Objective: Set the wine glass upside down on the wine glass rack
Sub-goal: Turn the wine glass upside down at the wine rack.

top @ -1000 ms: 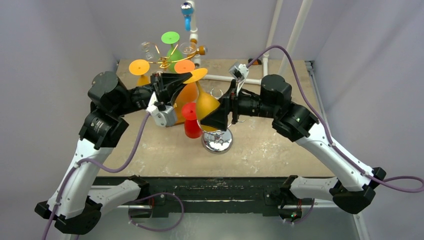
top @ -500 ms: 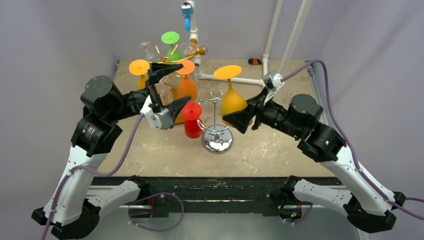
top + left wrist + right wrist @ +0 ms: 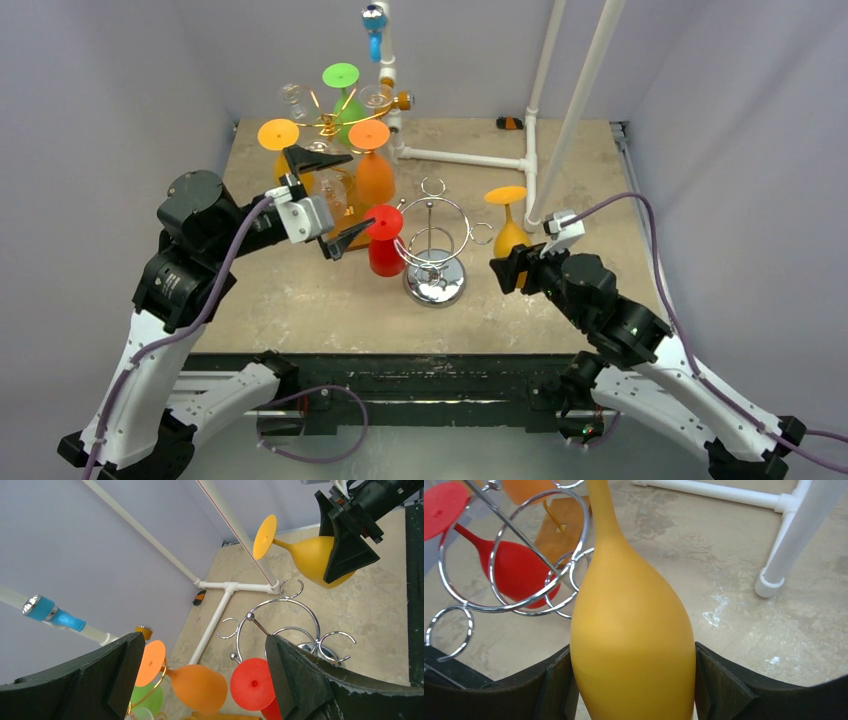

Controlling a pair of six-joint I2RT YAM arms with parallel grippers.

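Note:
A yellow-orange wine glass (image 3: 510,232) is held foot-up in the air to the right of the chrome wine glass rack (image 3: 435,250), apart from it. My right gripper (image 3: 515,265) is shut on its bowl. In the right wrist view the bowl (image 3: 631,630) fills the gap between both fingers (image 3: 724,685), and the rack's rings (image 3: 514,555) lie to its left. My left gripper (image 3: 360,190) stands wide open left of the rack with nothing between its fingers. The left wrist view shows the held glass (image 3: 310,555) beyond the rack (image 3: 280,615).
A red glass (image 3: 383,240) hangs upside down from the rack's left side. Behind it a gold rack (image 3: 330,122) carries several glasses, with an orange one (image 3: 375,175) nearest. White pipes (image 3: 530,150) rise at the back right, close behind the held glass.
My left gripper let go of the glass's foot, opened wide and drew back left. My right gripper closed on the bowl and carried the glass right and down, past the chrome rack.

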